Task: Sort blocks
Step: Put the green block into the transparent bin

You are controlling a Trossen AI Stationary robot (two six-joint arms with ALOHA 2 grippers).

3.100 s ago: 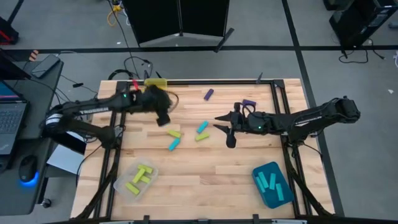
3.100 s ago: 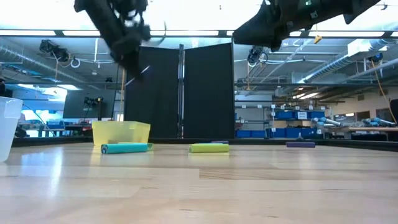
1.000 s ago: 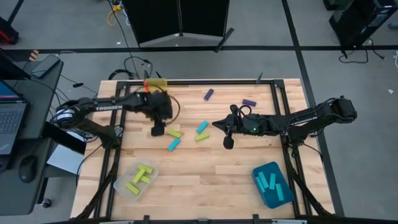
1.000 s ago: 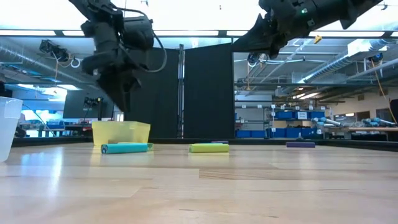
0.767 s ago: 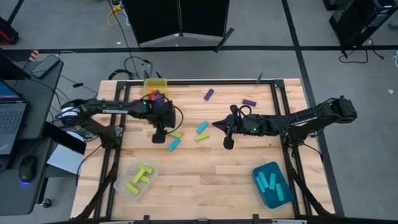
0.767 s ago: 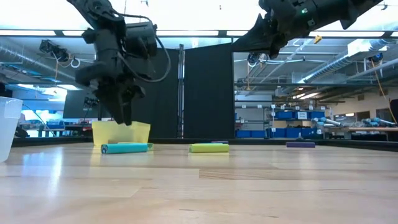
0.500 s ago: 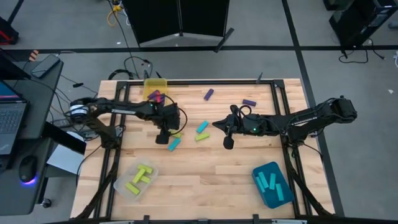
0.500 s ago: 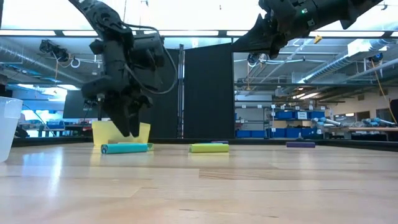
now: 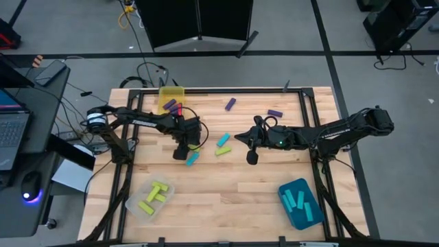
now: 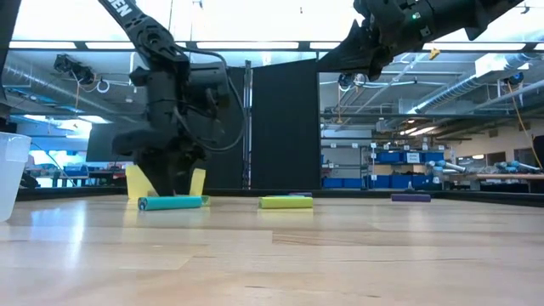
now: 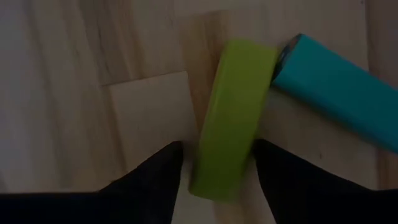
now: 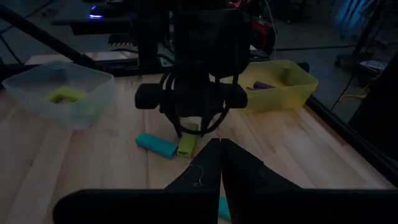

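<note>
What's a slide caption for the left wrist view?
Left gripper fingers open astride a yellow-green block, with a cyan block touching its far end.

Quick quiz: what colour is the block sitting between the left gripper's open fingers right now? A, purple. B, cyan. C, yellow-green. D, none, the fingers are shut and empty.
C: the left wrist view shows a yellow-green block lying on the table between the left gripper's spread fingers, with a cyan block touching its far end.

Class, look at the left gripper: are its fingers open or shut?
Open: the left gripper has one finger on each side of the yellow-green block, gaps showing.
</note>
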